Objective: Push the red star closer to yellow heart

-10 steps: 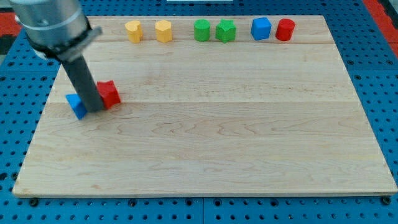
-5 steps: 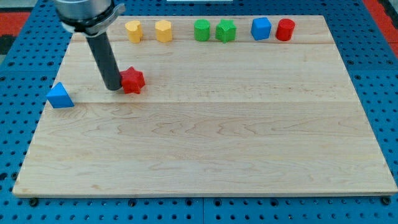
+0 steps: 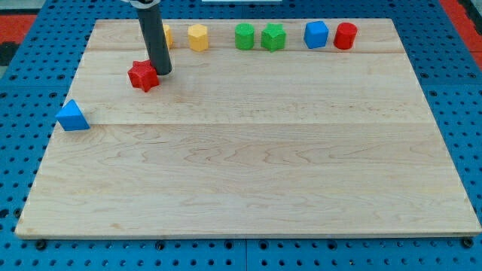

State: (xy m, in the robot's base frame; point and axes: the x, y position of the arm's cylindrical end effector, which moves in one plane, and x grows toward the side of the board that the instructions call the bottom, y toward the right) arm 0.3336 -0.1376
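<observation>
The red star lies on the wooden board near the view's top left. My tip stands right beside it, touching its right side. The rod rises toward the view's top and hides most of a yellow block at the board's top edge; only its right edge shows, so I cannot make out its shape. A second yellow block stands just to the right of it in the same row. The star is a short way below and left of the hidden yellow block.
Along the board's top edge stand two green blocks, a blue block and a red cylinder. A blue triangle lies at the board's left edge.
My tip has moved up and right, from the star's left side to its right side. The red star has moved up and a little left. Earlier, the blue triangle slid left.
</observation>
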